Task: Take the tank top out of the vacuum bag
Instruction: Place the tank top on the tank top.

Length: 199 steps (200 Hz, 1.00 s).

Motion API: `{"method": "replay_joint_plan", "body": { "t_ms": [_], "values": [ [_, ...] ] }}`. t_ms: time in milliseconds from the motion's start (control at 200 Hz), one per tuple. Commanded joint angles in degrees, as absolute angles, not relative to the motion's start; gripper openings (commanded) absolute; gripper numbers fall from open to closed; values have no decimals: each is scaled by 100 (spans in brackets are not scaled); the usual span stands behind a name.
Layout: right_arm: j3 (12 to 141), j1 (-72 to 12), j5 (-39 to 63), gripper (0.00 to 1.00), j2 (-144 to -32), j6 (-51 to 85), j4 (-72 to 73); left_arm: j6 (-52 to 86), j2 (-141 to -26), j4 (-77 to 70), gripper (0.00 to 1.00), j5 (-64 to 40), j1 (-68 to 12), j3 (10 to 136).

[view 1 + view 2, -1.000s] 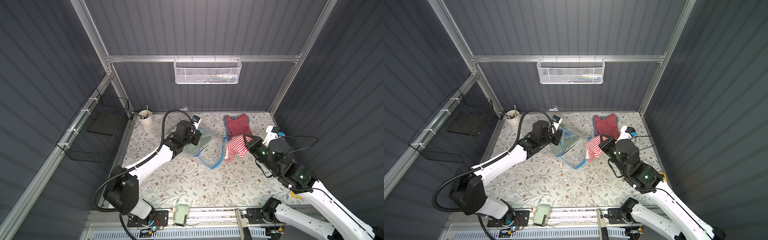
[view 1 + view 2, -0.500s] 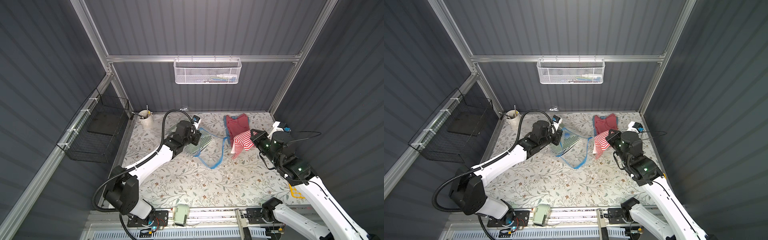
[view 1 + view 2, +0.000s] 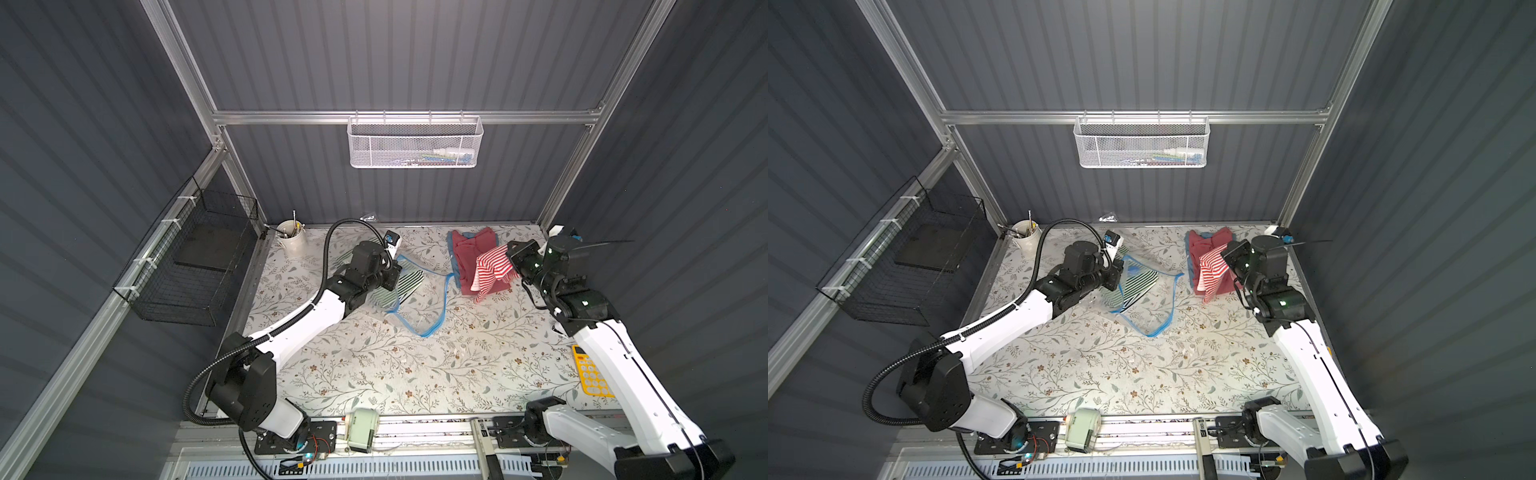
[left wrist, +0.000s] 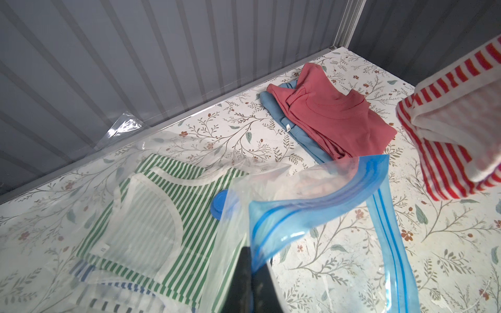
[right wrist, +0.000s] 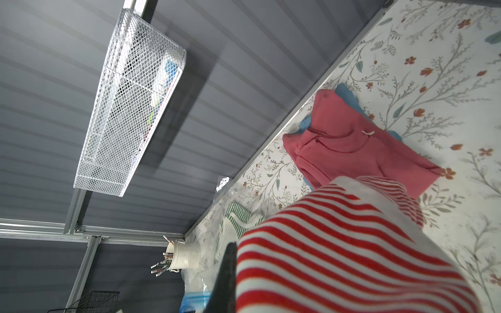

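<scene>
My right pincer (image 3: 513, 266) is closed on a bunched fold of the red-striped tank top (image 3: 489, 271). The top hangs wholly outside the vacuum bag (image 4: 311, 206), above the red garment (image 4: 333, 119) that lies on a blue garment (image 4: 273, 105).

My left pincer (image 4: 252, 273) is closed on the bag's open mouth, pinching the film at the blue zip strip (image 4: 385, 216) and holding it off the table (image 3: 374, 365). The bag lies mid-table. A green-striped top (image 4: 151, 216) is inside it, beside the round valve cap (image 4: 218, 203).

Assessment: the red-striped tank top looks light, limp and not fragile. It drapes rather than holds shape, so a gathered fold or hem is the sound hold. The film appears slick, and the stiffer zip strip is the better purchase.
</scene>
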<state>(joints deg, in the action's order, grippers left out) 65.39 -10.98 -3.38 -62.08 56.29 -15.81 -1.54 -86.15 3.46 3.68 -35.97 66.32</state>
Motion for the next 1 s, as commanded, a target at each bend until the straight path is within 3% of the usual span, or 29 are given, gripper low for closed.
{"method": "replay_joint_plan", "body": {
  "t_ms": [0, 470, 990],
  "values": [
    [6870, -922, -42, 0, -6578, 5440, -1000, -327, -8483, 457, 0, 506, -3604, 6762],
    [7113, -363, 414, 0, -8238, 5991, 881, -457, -8664, 483, 0, 643, -3594, 6787],
    [8574, -142, 448, 0, -9916, 6264, 1430, -519, -8806, 501, 0, 681, -3586, 6817]
  ]
}}
